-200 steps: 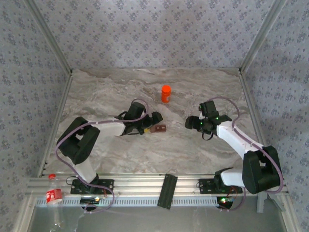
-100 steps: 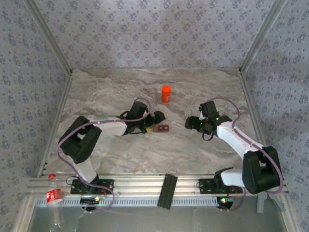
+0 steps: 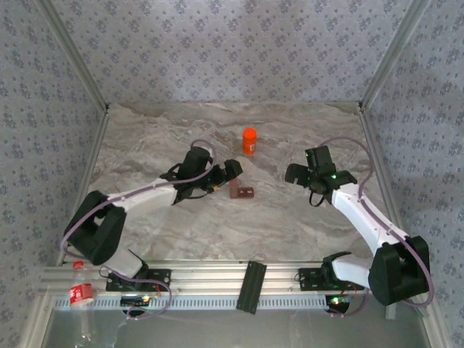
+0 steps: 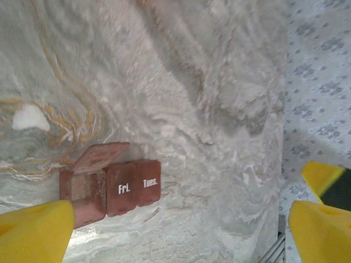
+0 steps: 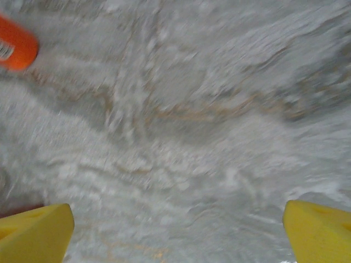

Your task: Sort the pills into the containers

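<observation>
A table top of pale marbled stone, veined in beige and grey, fills the floor of a small booth; walls papered in blue-grey with a small flower pattern close it in on three sides; slim metal posts rise at the two back corners; a ribbed metal rail runs along the near edge, and the two arms are bolted to it.

An orange bottle stands upright towards the back of the table, and everything below is placed from it.

The containers lie flat on the stone in front of the orange bottle, a little towards the arms, near it but apart; they form a dark reddish-brown strip of three joined boxes; in the overhead view its long axis runs left to right, roughly parallel with the rail. From the left wrist camera the containers lie across the view, the right end slightly higher; the left box has its lid raised, showing a tan inside; the other two lids lie flat, lettered "Fri." and "Tues."

The left gripper hangs in front of the orange bottle and slightly to its left, just beside the strip's left end without touching it; its yellow fingers are spread wide with nothing between them.

The right gripper sits to the right of the orange bottle and nearer the arms, well apart from it; its yellow fingers are also spread wide over bare stone, with nothing between them.
</observation>
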Robot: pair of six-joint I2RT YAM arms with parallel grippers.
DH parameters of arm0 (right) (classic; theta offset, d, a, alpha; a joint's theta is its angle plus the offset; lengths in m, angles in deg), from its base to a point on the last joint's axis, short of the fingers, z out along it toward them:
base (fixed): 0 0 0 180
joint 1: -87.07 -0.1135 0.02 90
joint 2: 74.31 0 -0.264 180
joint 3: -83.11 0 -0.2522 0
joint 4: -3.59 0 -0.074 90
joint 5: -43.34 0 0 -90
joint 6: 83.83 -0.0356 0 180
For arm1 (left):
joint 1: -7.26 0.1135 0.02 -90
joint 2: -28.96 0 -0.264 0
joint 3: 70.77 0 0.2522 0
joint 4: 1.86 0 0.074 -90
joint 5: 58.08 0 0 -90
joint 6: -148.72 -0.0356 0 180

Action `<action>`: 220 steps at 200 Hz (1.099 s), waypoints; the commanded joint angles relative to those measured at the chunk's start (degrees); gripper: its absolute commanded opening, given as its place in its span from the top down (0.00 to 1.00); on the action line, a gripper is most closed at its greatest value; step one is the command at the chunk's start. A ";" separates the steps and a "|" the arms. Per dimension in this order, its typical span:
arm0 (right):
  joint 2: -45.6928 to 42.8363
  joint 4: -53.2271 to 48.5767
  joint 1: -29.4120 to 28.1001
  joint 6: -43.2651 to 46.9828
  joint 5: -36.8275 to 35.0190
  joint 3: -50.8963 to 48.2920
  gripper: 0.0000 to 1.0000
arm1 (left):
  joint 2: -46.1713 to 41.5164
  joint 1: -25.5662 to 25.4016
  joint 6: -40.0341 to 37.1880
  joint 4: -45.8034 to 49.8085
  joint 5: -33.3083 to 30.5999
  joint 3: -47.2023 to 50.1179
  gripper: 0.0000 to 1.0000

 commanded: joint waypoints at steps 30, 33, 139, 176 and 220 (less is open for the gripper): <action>-6.70 -5.27 -0.14 2.19 -8.67 1.16 0.00 | -8.43 4.74 -6.33 5.47 -2.56 -0.49 0.00; -7.26 -3.13 -0.10 2.96 -9.02 0.77 0.00 | -8.68 5.10 -6.53 5.69 -2.50 -0.61 0.00; -8.52 5.38 0.38 8.87 -0.26 4.54 0.00 | -9.92 19.13 -13.85 14.95 -7.24 -6.62 0.00; 2.15 9.27 -0.34 9.44 8.11 11.79 0.00 | -9.06 21.91 -13.16 20.33 -9.55 -9.24 0.00; 21.13 2.02 -4.12 13.19 9.44 30.82 0.05 | -9.69 22.41 -8.98 16.59 -11.83 -6.00 0.00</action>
